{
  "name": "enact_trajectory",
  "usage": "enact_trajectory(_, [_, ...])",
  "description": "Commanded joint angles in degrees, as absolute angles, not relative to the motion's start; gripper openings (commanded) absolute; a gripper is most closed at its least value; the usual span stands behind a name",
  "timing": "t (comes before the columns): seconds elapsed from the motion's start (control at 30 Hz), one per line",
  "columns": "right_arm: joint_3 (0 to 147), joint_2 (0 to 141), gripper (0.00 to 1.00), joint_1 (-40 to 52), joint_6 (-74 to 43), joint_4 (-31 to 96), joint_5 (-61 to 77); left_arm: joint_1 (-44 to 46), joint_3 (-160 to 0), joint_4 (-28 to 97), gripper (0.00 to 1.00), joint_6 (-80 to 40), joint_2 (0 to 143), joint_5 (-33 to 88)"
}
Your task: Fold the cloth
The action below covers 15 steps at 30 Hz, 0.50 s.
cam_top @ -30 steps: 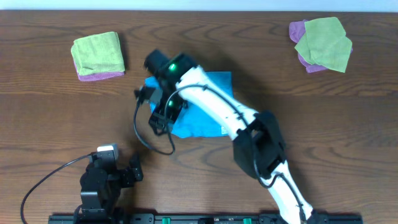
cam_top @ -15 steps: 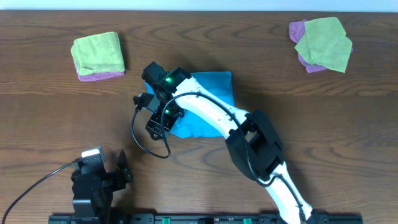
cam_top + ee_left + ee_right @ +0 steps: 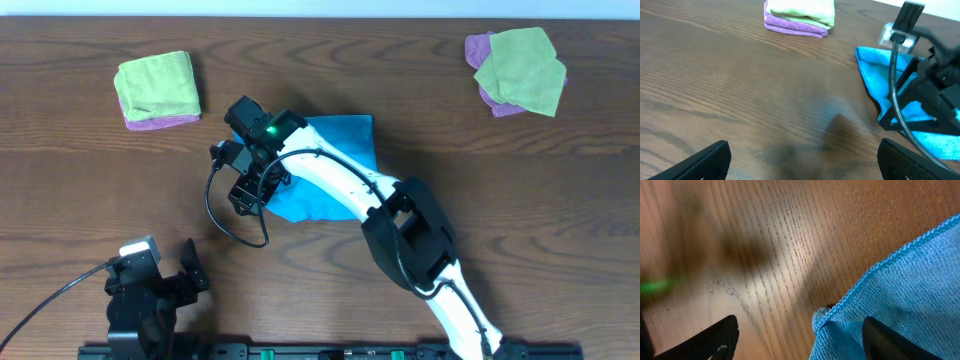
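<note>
right end effector [image 3: 800, 325] released, spread over cloth [image 3: 900, 290] corner; left end effector [image 3: 804, 147] released above counter [image 3: 740, 75].

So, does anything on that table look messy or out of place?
At far right, the lime-green cloth sits skewed over the purple cloth, corners sticking out, unlike the tidy left pile. The blue cloth lies crooked, one corner curled.

Jaws apart on both: right gripper [image 3: 799, 336] reaches leftward, left gripper [image 3: 802, 159] sits back.
</note>
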<state>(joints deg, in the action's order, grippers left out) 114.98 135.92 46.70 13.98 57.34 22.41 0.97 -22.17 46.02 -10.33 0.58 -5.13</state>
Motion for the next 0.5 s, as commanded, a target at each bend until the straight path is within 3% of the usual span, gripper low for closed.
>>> enact_trajectory(0.0, [114.52,138.78,0.78,47.51,12.32,57.41,22.31,1.15,-23.97,45.65,0.95,-11.0,0.25,-3.92])
enact_trajectory(0.1, [114.52,139.28,0.73,47.97,11.99,57.41,22.28,1.15,-23.97,45.43,0.95,-11.05,0.25,-1.72])
enact_trajectory(0.2, [114.52,139.31,0.6,48.38,11.99,57.17,22.24,1.15,-23.97,44.77,0.95,-11.86,0.25,-0.62])
enact_trajectory(0.27, [114.52,139.31,0.35,48.47,11.81,57.17,22.26,1.15,-23.99,44.27,0.95,-11.86,0.25,-0.34])
enact_trajectory(0.33, [114.52,139.31,0.01,48.47,10.52,57.19,22.28,1.15,-24.05,44.25,0.95,-11.86,0.25,-0.36])
enact_trajectory(0.47, [115.39,138.02,0.01,48.45,8.78,59.94,25.91,1.15,-24.08,44.27,0.95,-11.86,0.25,-0.36])
